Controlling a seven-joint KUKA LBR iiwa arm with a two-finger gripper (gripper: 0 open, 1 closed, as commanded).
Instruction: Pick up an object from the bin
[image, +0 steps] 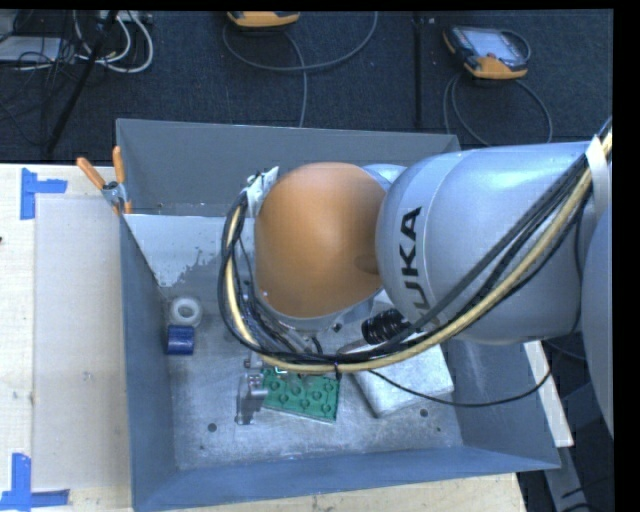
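My gripper (247, 400) shows below the orange cover, low over the bin floor near the front middle. A flat green studded plate (308, 396) lies on the floor right beside it, its left edge touching or under the gripper's tip. A pale grey block (405, 385) lies to the right of the plate, partly hidden by the arm.
A small white ring (185, 311) and a blue cap-like piece (180, 341) sit together at the bin's left side. The arm and its cables cover the bin's centre and right. Bare floor lies along the front and front left.
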